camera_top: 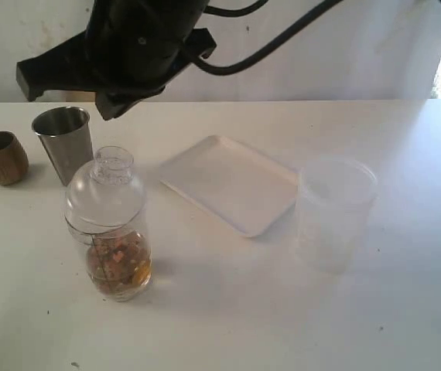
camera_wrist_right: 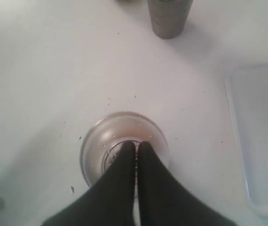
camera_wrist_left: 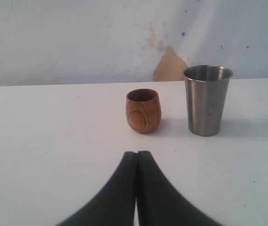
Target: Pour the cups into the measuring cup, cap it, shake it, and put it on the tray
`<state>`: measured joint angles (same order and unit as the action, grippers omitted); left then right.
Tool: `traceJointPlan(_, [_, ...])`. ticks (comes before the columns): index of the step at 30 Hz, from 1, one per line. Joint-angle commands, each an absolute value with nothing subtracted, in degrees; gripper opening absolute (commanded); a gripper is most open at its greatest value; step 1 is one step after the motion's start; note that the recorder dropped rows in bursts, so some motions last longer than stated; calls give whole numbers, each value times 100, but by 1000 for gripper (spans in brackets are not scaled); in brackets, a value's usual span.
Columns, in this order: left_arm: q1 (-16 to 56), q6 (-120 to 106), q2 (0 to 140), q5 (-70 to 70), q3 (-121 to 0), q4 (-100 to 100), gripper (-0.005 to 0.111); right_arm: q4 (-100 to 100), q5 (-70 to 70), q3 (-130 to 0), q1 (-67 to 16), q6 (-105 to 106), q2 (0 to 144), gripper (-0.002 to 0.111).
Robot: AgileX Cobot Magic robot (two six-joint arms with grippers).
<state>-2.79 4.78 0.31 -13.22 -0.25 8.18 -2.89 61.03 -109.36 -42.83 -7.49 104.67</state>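
Blocking part of the capped measuring cup [camera_wrist_right: 96, 150], right pincer [camera_wrist_right: 136, 147] closed, empty; left pincer [camera_wrist_left: 136, 155] likewise.

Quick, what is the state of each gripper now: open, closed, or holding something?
Left gripper: closed, holding nothing.
Right gripper: closed, holding nothing, over the capped measuring cup.

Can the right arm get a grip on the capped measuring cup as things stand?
Probably yes. The right gripper hangs directly over the capped measuring cup with nothing in the way, and the steel tumbler stands clear of it. Its jaws are shut, so they must open first.
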Motion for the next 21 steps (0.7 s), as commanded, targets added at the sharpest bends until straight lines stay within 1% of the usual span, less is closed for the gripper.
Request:
traceJointPlan(1, [-267,505,0,-1337,0,769,0,-311,6118,-10924,-4354,-651,10473,0])
traceJointPlan(9, [-267,505,0,-1337,0,769,0,-275,5977,-10859,-4578,-651,10643,0])
traceJointPlan(21, [-267,505,0,-1337,0,769,0,-275,5989,-10859,-4578,-651,10751,0])
